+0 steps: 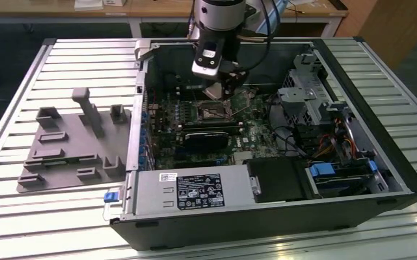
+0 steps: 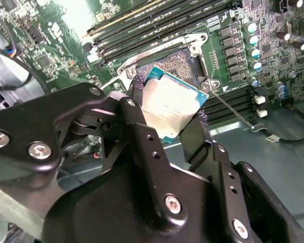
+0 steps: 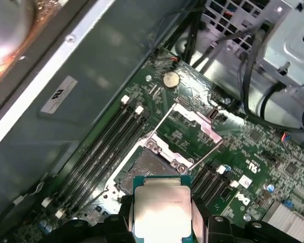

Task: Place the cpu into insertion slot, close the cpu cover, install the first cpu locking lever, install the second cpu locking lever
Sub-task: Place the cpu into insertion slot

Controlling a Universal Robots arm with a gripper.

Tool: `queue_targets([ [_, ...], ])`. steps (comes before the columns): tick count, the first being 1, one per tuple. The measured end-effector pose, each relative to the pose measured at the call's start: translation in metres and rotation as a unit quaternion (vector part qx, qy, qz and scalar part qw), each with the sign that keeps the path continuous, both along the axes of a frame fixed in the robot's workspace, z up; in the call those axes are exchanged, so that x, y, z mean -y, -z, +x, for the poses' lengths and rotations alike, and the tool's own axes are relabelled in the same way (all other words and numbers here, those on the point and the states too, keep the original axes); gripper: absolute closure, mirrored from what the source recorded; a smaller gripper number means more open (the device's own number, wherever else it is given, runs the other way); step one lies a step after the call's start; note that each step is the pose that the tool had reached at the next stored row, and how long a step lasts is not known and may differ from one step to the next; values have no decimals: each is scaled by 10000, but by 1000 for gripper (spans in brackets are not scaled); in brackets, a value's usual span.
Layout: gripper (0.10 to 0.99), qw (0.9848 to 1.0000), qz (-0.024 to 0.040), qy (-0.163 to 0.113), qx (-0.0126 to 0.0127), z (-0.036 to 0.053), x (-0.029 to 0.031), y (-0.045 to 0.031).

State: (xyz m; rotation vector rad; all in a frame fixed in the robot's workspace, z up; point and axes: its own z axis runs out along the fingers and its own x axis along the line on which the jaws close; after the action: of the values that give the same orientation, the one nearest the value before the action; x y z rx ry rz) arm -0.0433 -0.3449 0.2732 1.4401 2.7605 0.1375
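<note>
Your claw (image 2: 167, 115) is clenched on the cpu (image 2: 173, 104). One black finger (image 2: 138, 101) presses each of two opposite edges. The chip's silver top faces the camera in both wrist views. In the second wrist view it sits tilted, with its green edge showing along one side.

The cpu is held in the air just above the slot (image 3: 147, 169), overlapping the slot's near edge. It is not seated, and the slot's dark centre lies bare.

The cover (image 3: 205, 132) is swung open and lies back on the far side of the slot from the chip. A thin lever (image 2: 233, 109) sticks out from one corner of the slot, raised off the board.

Long black memory slots (image 3: 101, 152) run alongside the slot, and a coin battery (image 3: 171, 78) sits beyond the cover.

In the exterior view your arm reaches down into the open case (image 1: 266, 230), with the claw over the middle of the board. A grey moulded fixture (image 1: 63, 154) lies on the slatted table (image 1: 20, 216) at the exterior view's left, right beside the case.
</note>
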Motion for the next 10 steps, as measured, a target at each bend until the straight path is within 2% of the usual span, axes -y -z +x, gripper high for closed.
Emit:
queue_targets([
  [5, 549, 9990, 0, 448, 0, 0, 0, 42],
  [10, 549, 9959, 0, 902, 0, 0, 0, 86],
])
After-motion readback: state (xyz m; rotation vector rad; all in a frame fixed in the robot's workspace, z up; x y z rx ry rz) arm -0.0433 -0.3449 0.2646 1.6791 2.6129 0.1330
